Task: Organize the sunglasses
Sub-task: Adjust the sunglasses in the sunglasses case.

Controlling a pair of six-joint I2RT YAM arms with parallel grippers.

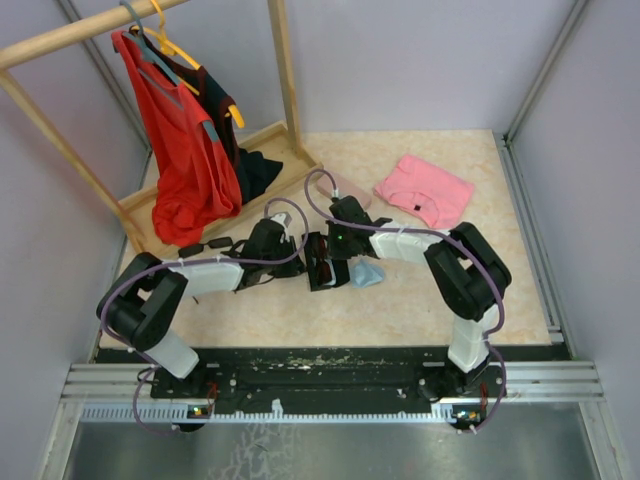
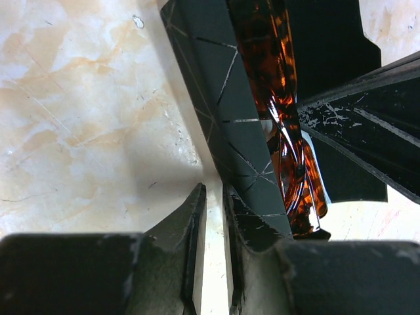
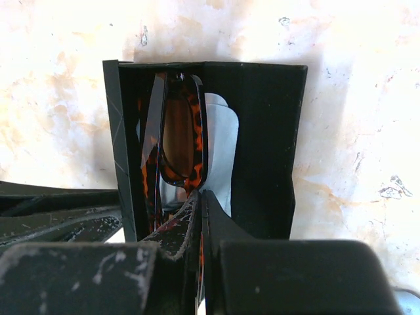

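The reddish-brown sunglasses [image 3: 177,131] stand folded inside an open black case [image 3: 262,131] on the table. My right gripper [image 3: 200,195] is shut on their bridge; a sliver of frame shows between the fingers. In the left wrist view the glasses [image 2: 275,65] lie behind the case wall [image 2: 216,98]. My left gripper [image 2: 213,190] is nearly closed with nothing between its fingers, and its right finger rests against that wall. In the top view both grippers, left [image 1: 305,258] and right [image 1: 335,256], meet at the case [image 1: 322,274]. The black sunglasses [image 1: 205,246] lie on the table to the left.
A pale blue cloth [image 1: 367,273] lies just right of the case. A pink garment [image 1: 424,190] lies at the back right. A wooden clothes rack [image 1: 285,70] with a red garment [image 1: 185,150] stands at the back left.
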